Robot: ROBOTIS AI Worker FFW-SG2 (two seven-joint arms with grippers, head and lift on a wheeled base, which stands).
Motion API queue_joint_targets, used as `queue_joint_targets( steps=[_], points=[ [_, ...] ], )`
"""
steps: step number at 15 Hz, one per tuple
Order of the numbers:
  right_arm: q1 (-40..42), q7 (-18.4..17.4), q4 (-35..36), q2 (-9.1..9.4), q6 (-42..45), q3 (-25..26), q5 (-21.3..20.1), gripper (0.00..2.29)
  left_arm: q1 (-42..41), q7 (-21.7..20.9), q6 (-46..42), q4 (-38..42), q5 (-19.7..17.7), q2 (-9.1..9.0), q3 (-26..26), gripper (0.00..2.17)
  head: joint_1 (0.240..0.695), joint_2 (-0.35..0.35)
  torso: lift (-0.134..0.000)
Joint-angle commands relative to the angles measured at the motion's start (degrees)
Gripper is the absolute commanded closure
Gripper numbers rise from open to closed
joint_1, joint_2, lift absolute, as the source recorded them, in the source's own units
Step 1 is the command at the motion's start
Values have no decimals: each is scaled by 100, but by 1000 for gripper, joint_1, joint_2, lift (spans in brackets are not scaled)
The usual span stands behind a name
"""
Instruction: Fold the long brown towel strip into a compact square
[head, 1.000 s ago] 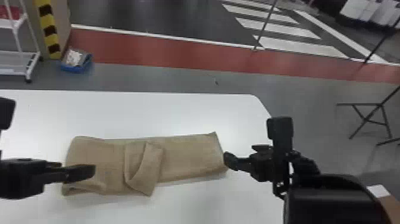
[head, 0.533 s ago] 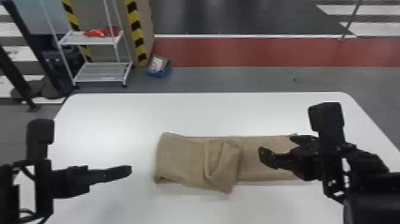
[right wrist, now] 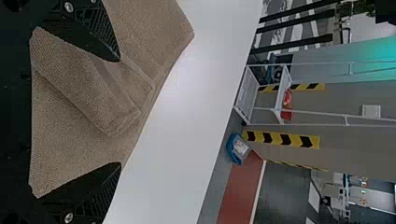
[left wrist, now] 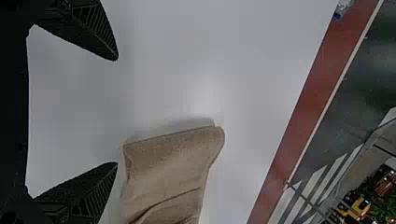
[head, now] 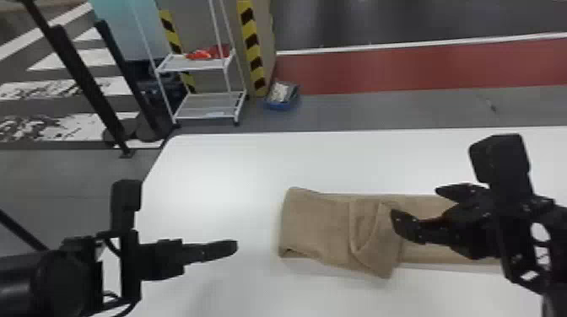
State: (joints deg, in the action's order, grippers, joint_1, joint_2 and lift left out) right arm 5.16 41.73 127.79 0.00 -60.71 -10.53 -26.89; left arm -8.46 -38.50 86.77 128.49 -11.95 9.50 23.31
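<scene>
two dark posts [head: 85,82] slant down at the far left of the head view, on the floor beyond the white table [head: 228,168]. to the right of them stands a white cart [head: 198,101] with a red thing [head: 201,55] on its upper shelf. nearer, the left claw [head: 230,248] hangs over the table's left part, just clear of the towel; the left wrist view has its two fingers spread wide with nothing caught between them, so it is released. farther right, past the table, come a yellow and black striped post [head: 253,46] and a blue bin [head: 282,103] on the floor.

the brown towel [head: 316,227] lies on the table between the two claws. its left end is doubled over, a loose flap sits slantwise toward its middle with one corner jutting past the near edge, and the strip runs on to the right, behind the other claw. that one, the right claw [head: 422,203], is over the towel's right part. its fingers stand well apart, so it is released too; in the right wrist view the folded cloth shows in the space framed by them, not pinched.
</scene>
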Motion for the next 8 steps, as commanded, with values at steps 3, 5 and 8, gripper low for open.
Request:
queue_joint_targets(
  steps=[3, 5, 8],
  points=[
    [-6, -95, -457, 5, 98, -503, -71, 93, -59, -35, -155, -87, -9, 17, -2, 83, 695, 237, -128],
    [-50, -147, -721, 5, 204, -643, -177, 97, -94, -52, -155, -79, -9, 17, 16, 83, 695, 256, -128],
    [-138, -244, -975, 5, 204, -749, -247, 97, -138, -52, -155, -96, -9, 17, 77, 83, 695, 284, -128]
  ],
)
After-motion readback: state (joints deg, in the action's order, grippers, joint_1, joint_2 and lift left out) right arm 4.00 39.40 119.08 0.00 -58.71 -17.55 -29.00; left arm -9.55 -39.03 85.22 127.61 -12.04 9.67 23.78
